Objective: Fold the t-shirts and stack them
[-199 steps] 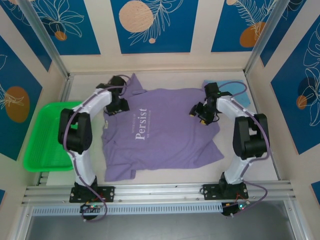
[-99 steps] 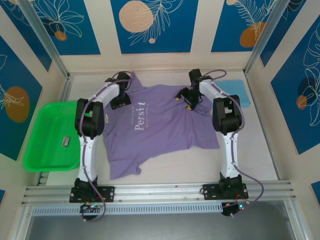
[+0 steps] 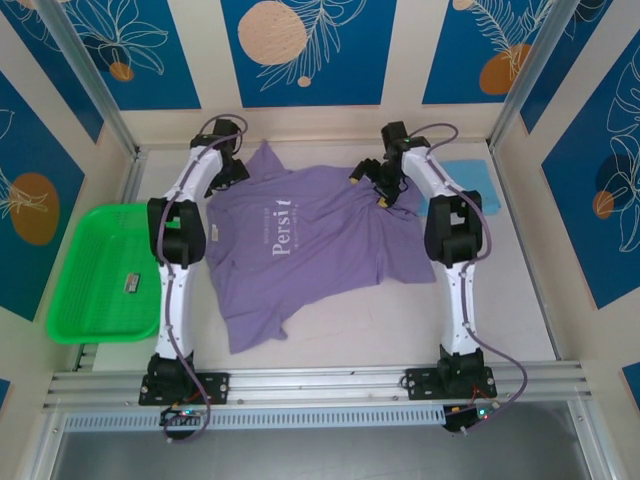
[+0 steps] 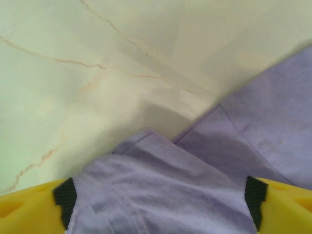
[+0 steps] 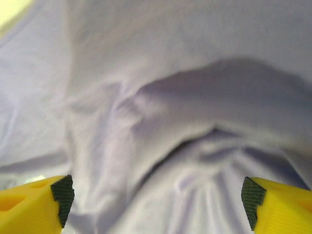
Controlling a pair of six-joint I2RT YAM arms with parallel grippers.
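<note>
The lavender t-shirt (image 3: 300, 250) with white "Persist" lettering lies spread and rumpled across the far half of the table, its lower hem skewed toward the near left. My left gripper (image 3: 232, 172) is at its far left sleeve and my right gripper (image 3: 382, 188) on its far right part. In the left wrist view the left gripper (image 4: 158, 204) is open, fingers wide, with lavender cloth (image 4: 161, 190) bunched between them. In the right wrist view the right gripper (image 5: 156, 200) is open over creased cloth (image 5: 161, 122). The folded sky-blue t-shirt (image 3: 465, 185) sits at the far right.
A bright green tray (image 3: 75, 300) stands at the left edge with a small dark item (image 3: 131, 285) in it. Both arms reach out long toward the back wall. Pale bare tabletop (image 4: 97, 58) lies just beyond the left gripper.
Both grippers have moved toward the back wall and the lavender shirt has shifted that way with them. Its near hem has drawn up and skewed.
</note>
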